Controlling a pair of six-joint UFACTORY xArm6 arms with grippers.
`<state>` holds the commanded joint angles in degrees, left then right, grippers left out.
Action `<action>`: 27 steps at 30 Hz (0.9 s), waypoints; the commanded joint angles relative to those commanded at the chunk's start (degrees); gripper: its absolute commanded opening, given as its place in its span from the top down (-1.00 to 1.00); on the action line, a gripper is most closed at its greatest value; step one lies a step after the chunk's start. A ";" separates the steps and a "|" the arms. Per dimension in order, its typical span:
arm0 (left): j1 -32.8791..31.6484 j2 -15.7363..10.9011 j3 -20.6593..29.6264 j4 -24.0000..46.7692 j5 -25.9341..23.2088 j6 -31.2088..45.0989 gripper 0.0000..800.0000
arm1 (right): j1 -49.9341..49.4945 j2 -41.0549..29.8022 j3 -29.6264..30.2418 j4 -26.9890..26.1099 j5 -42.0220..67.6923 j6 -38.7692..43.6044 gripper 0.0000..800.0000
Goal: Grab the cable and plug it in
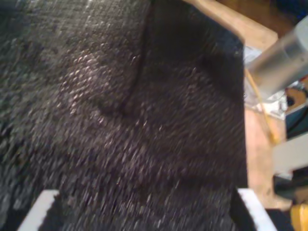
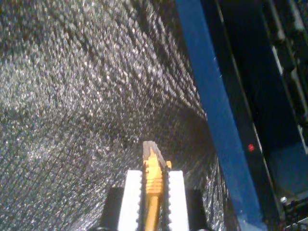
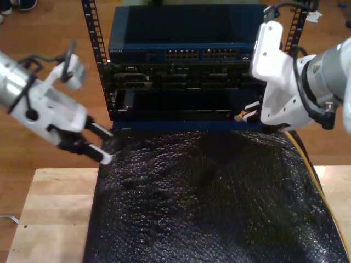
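Note:
The cable's clear plug and yellow-orange boot are pinched between the white pads of my second gripper, which is shut on it. In the exterior view that gripper hovers at the right, just in front of the rack's lower front, with the plug tip pointing toward the exterior view's left. The cable trails down the black mat's right edge. A stretch of cable is visible in the first wrist view. My first gripper is open above the mat, at the exterior view's left, holding nothing.
A blue network rack with rows of ports stands at the back. A black textured mat covers most of the wooden table. The rack's blue edge runs close beside the plug. The second arm's grey body is visible beyond the mat.

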<state>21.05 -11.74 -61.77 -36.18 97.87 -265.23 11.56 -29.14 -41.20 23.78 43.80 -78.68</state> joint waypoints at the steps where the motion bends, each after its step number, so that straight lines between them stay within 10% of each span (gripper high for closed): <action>1: 0.88 0.00 -0.53 1.23 0.09 1.23 -1.00 | 0.00 0.35 -0.26 -0.09 0.00 0.00 1.00; 27: 33.41 -2.11 5.63 28.22 7.74 53.63 -1.00 | 0.00 6.07 -3.43 -12.22 4.57 10.64 1.00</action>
<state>54.46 -13.85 -56.14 -7.96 105.60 -211.60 11.56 -23.08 -44.63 11.56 48.37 -68.04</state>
